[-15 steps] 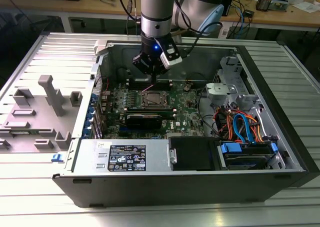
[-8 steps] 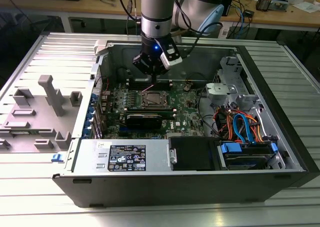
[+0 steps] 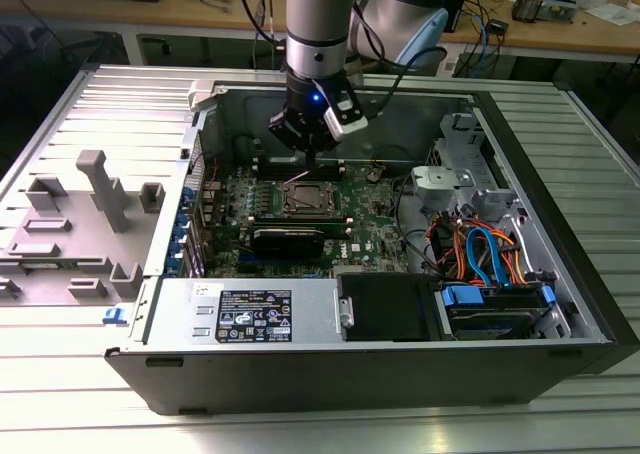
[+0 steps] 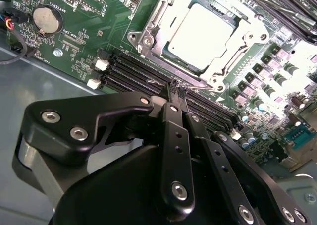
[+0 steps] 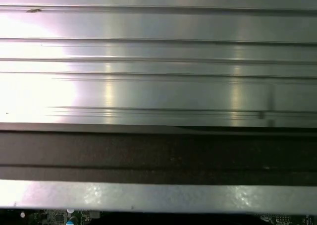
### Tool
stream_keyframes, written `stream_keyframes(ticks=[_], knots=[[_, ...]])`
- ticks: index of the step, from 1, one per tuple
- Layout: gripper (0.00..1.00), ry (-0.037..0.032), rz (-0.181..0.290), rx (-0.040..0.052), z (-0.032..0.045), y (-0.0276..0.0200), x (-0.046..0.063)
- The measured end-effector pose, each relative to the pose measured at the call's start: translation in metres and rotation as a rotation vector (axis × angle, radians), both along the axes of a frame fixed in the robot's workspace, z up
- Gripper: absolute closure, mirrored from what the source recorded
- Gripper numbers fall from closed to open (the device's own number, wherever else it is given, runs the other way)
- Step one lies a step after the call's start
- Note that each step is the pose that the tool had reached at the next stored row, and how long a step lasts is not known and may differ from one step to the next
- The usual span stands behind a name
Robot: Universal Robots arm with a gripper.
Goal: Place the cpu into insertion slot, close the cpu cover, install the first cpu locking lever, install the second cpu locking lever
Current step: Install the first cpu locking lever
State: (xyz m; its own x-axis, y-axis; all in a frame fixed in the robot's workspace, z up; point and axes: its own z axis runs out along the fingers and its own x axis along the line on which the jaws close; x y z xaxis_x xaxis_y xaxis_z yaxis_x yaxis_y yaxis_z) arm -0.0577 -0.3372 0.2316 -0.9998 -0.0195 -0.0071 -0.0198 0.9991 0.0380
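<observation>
The cpu (image 4: 200, 34) lies flat in the insertion slot (image 4: 140, 40) on the green motherboard (image 4: 94, 31). The cpu cover (image 4: 168, 19) is down around it, and the chip's top shows through its window. The gripper (image 4: 176, 88) hangs at the slot's edge, just over the memory slots (image 4: 133, 74), fingers clenched together. The open computer case (image 3: 350, 379) sits on the ribbed worktop (image 3: 60, 414).

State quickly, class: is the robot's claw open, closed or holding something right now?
The claw: closed, tips together beside the cpu cover; whether it pinches anything there cannot be told.
</observation>
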Motion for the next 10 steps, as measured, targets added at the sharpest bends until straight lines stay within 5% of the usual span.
stream_keyframes(ticks=[10], knots=[[0.89,-0.0001,0.0,0.0001,-0.0067,0.0,0.0051]])
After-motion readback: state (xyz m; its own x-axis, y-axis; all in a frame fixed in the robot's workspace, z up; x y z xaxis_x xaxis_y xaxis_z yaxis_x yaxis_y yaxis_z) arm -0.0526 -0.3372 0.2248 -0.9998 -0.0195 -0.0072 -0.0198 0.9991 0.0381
